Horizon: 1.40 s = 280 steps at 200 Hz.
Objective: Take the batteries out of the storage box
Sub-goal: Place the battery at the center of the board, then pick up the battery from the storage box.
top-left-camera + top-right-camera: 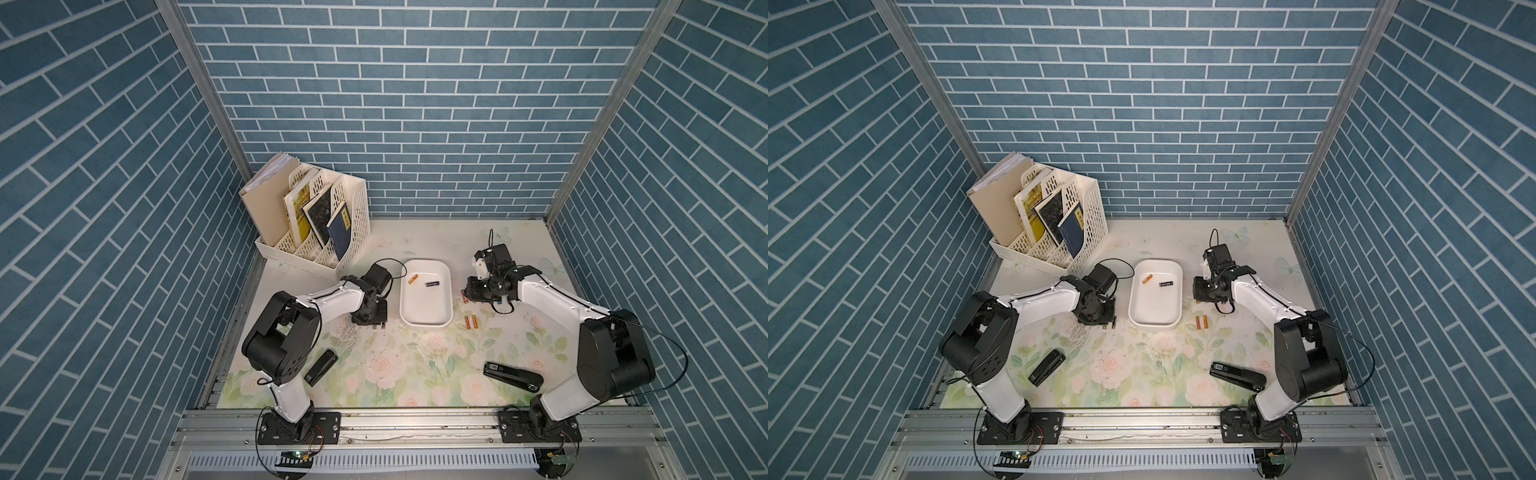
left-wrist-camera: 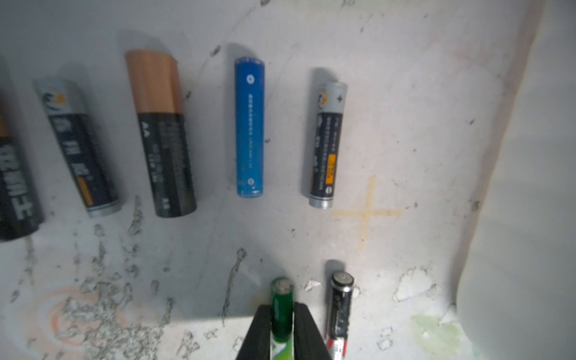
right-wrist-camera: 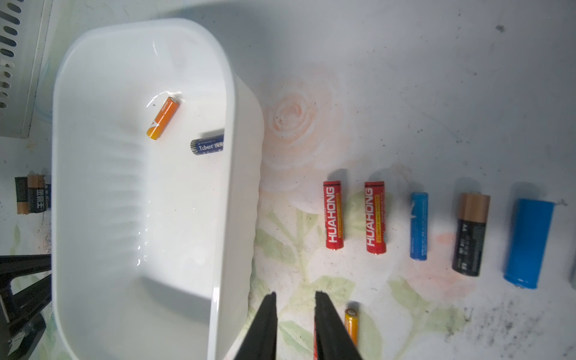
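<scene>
My left gripper (image 2: 282, 307) clamps a slim green cylindrical battery (image 2: 281, 290) beside the shallow white plastic storage box (image 3: 232, 124); my right gripper (image 3: 295, 296) stands slightly apart.

White box (image 1: 424, 309) sitting flat, holding orange battery (image 1: 412, 279) and dark-blue battery (image 1: 432, 284). Other batteries (image 3: 333, 215) lying in rows outside it. My left gripper (image 2: 283, 307) clamping green battery (image 2: 281, 293).
</scene>
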Each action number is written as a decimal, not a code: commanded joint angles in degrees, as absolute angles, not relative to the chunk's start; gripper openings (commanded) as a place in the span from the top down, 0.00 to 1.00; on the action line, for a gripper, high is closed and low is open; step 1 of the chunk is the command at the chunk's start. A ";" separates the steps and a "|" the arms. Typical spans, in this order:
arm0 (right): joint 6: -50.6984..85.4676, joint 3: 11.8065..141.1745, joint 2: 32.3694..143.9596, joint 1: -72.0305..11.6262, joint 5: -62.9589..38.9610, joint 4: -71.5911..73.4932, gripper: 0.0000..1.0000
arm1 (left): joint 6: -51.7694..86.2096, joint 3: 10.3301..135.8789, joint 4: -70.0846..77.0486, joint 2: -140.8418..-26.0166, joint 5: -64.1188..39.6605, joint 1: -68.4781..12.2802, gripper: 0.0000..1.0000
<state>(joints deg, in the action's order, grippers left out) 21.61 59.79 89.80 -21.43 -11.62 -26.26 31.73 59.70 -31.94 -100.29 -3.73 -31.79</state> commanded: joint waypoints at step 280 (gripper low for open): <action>-6.42 97.19 119.63 -35.13 -1.99 -41.74 0.52 | 30.37 64.05 -34.76 -96.39 -3.93 -30.43 0.65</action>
